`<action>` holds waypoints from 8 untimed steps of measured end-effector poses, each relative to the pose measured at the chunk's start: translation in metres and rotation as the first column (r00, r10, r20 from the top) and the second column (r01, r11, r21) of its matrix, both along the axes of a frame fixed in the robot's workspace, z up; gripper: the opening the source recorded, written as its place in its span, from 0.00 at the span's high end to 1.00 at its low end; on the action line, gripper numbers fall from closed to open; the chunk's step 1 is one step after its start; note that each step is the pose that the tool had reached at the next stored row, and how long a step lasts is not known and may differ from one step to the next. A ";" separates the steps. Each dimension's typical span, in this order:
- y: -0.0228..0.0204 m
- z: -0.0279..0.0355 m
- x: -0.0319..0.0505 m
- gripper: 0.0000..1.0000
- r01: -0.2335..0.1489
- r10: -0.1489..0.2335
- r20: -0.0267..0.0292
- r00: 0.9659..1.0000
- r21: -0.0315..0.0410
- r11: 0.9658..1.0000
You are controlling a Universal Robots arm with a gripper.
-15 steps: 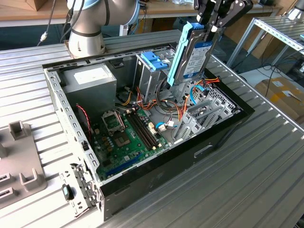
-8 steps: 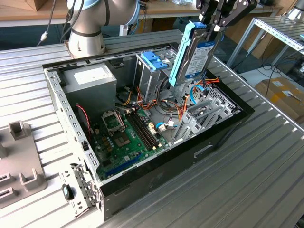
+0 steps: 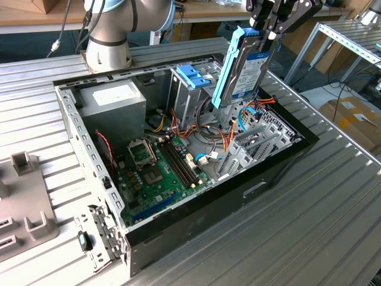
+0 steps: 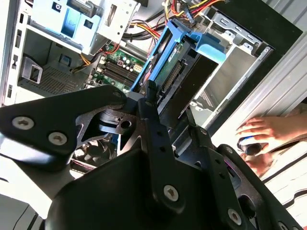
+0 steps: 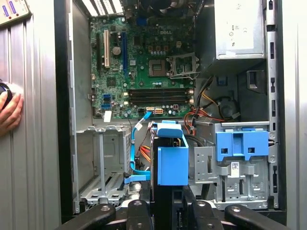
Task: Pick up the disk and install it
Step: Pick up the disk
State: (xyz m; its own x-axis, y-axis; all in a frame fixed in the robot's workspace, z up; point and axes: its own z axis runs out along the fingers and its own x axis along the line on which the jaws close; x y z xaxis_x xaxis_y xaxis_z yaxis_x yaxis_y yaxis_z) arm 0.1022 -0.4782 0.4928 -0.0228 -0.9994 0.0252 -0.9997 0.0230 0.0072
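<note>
The disk [image 3: 245,68], a grey drive with a blue-and-white label in a bright blue carrier, hangs on edge above the open computer case [image 3: 280,167]. My gripper [image 3: 266,33] is shut on its upper end. The disk's lower end is level with the case's rim, above the cables and the grey drive cage [image 3: 262,140]. In the second wrist view the black fingers [image 4: 152,115] clamp the disk [image 4: 184,60]. In the first wrist view the disk [image 5: 171,165] shows edge-on between the bare drive cage [image 5: 103,165] and a cage with a blue bracket [image 5: 241,145].
Inside the case lie the motherboard [image 3: 161,173], a grey power supply box [image 3: 113,98], a blue bracket [image 3: 193,74] on a cage, and orange and blue cables [image 3: 253,107]. A person's hand [image 4: 268,132] rests on the table beside the case. Grey fixtures [image 3: 27,196] stand at the exterior view's left.
</note>
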 end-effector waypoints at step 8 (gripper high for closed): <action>-0.0234 0.0000 0.0000 0.65 0.000 0.000 0.000 1.000 0.000 1.000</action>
State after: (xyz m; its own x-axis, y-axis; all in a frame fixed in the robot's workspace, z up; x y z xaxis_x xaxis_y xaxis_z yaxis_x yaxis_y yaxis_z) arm 0.1022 -0.5016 0.4928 -0.0228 -0.9994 0.0252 -0.9997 0.0230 0.0072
